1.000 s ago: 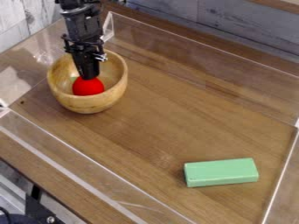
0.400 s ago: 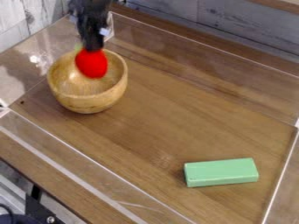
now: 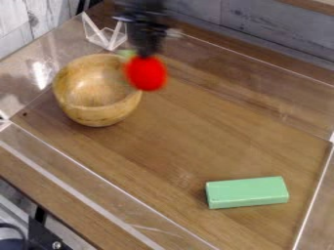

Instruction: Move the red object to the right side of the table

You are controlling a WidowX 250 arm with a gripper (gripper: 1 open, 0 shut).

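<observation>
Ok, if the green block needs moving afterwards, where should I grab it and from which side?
Probably from straight above, at the middle of the green block, jaws closing across its narrow width. It lies flat on the table, long axis nearly left to right, with low sides that leave little to grip from the side.

On the table (image 3: 209,127), bowl (image 3: 98,113) left, block (image 3: 247,191) right.

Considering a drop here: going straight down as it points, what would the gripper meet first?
Probably bare table just right of the bowl, the red object in the gripper touching first. Depth is unclear; the bowl's rim could be under it.
</observation>
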